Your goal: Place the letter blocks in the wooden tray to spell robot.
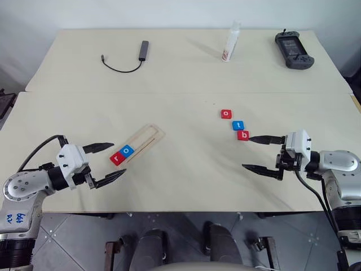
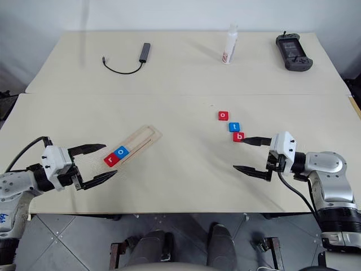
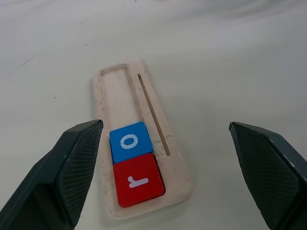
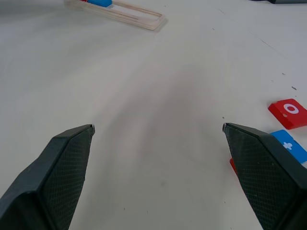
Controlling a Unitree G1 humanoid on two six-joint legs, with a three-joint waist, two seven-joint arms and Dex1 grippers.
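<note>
The wooden tray [image 1: 148,137] lies slantwise left of the table's middle. Its near end holds a red "r" block [image 3: 139,185] and, touching it, a blue "o" block [image 3: 129,142]. My left gripper [image 1: 107,161] stands open just in front of that end, nothing between its fingers. On the right, a red "o" block [image 1: 226,114], a blue "t" block [image 1: 238,125] and a red "b" block [image 1: 243,135] lie in a short slanted line on the table. My right gripper [image 1: 256,152] is open and empty, its upper fingertip close beside the "b" block.
At the far side lie a black cable with an adapter [image 1: 131,59], a white bottle [image 1: 230,43] and a black handheld controller [image 1: 293,49]. A seam [image 1: 180,92] runs between the two tables. The front edge is close under both arms.
</note>
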